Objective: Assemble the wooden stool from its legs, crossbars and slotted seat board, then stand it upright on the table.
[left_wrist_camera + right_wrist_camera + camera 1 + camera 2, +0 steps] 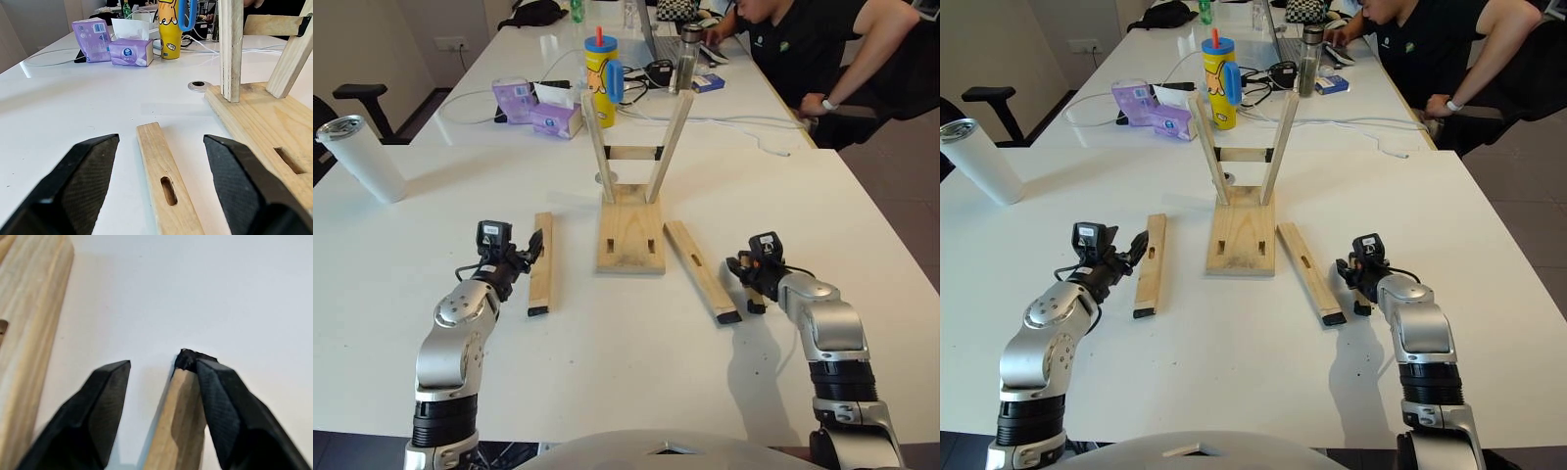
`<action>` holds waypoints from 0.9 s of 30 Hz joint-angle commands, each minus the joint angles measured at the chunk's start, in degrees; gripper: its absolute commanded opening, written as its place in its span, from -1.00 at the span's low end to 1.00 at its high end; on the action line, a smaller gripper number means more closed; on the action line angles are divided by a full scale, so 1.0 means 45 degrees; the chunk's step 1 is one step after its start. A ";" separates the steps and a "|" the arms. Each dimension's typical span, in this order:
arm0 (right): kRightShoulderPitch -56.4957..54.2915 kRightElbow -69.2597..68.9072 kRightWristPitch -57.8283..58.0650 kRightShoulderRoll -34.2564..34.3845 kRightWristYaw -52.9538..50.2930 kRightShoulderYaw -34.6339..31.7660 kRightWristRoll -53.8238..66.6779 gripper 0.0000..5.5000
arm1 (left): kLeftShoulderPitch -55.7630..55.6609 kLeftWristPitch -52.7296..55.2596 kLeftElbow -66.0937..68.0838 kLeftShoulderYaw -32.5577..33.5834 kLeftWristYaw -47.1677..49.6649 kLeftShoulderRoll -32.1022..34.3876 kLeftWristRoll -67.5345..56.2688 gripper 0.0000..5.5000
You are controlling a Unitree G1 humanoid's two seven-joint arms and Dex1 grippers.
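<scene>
L gripper [161, 144] spread above loose leg [541, 262], R gripper [159, 363] spread round crossbar [178, 431]; yellow cup [599, 86] holds straw [599, 35].

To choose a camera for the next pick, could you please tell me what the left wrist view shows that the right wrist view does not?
Left wrist only: a loose slotted wooden leg seen between the open left jaws; beyond it the slotted wooden seat board carrying two upright legs, purple tissue packs and a yellow bottle. Right wrist only: a short black-tipped wooden crossbar between the open right jaws, close against one. Both: the white table and wood between open jaws.
</scene>
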 commanded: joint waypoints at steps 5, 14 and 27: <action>-0.0852 0.1262 -0.3039 0.0164 -0.0557 -0.0630 0.0057 -0.10 | -0.0187 -0.0290 0.0119 -0.0016 0.0332 -0.0281 0.0059 0.17; -0.1174 0.0277 0.1488 -0.0132 -0.0874 -0.1589 0.1047 -0.10 | 0.0337 -0.0752 -0.0040 -0.0120 0.0902 -0.0903 0.0170 0.17; -0.1247 -0.0724 0.5373 0.0256 -0.1220 -0.1737 0.1872 -0.10 | 0.0172 -0.1250 0.0272 -0.0194 0.1275 -0.1245 0.0303 0.17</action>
